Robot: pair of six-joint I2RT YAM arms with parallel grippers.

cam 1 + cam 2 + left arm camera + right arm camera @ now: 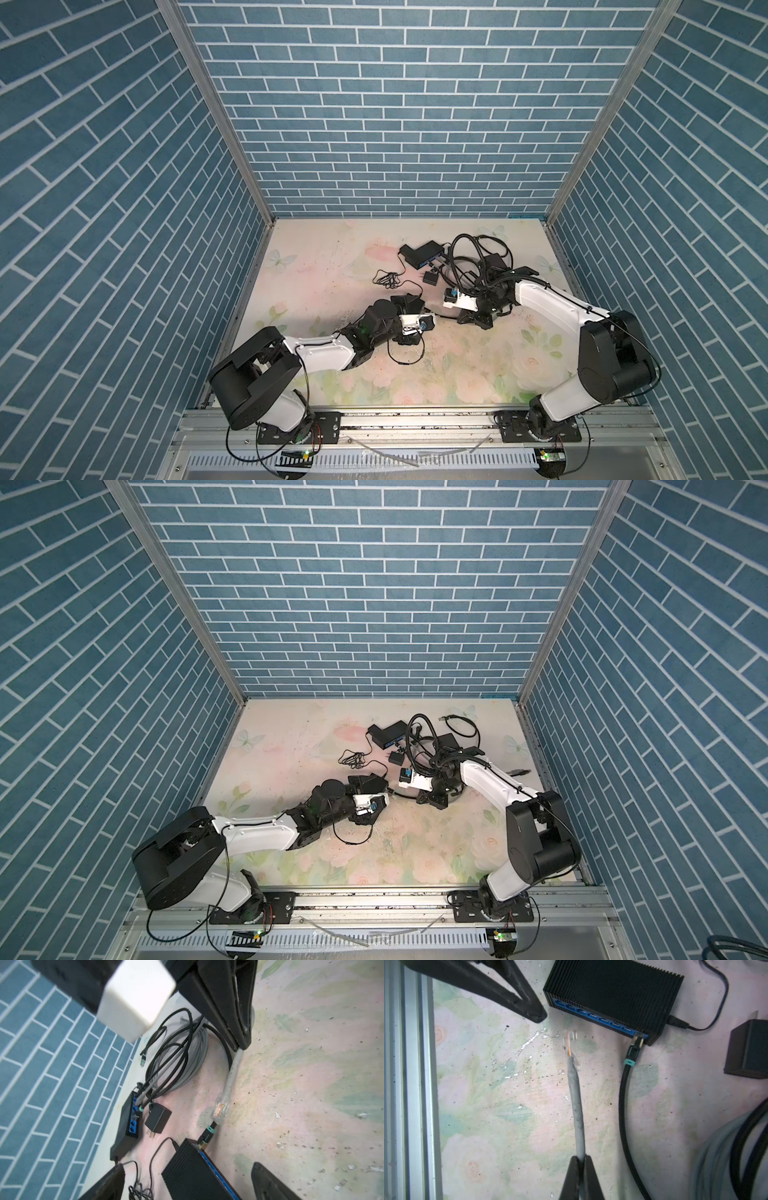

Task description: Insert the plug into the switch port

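Insertion is waiting: right gripper is clamping the grey cable, its plug pointing at the switch without touching. Beside it, the left gripper is hanging open.

Light was bright, soft and even, with faint shadows on the table. In the right wrist view the plug and its cable were motion-blurred.

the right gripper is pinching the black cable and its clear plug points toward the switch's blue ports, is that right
Not quite. The right gripper is pinching the gray cable, not the black cable, which is already plugged into the switch. The right wrist view shows it. The gray cable's clear plug does point toward the blue ports.
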